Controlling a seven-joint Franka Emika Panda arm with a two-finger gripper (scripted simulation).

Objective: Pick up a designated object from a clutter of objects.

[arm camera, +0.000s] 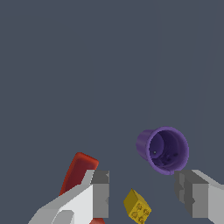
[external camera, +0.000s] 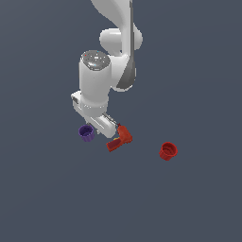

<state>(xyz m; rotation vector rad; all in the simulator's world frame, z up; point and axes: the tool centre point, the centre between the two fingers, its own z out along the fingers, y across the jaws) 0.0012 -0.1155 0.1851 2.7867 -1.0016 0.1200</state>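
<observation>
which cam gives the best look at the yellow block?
Wrist view. The yellow block sits in plain sight between the open gripper fingers, near the purple cup, with its dotted face visible. In the exterior view the block does not show at all; the arm likely hides it.

We see flat, even, fairly dim simulator light over a dark slate ground with no cast shadows, a soft highlight on the white arm (external camera: 94, 87), no blur or edge distortion, though both low-resolution renders show jagged, aliased outlines.
</observation>
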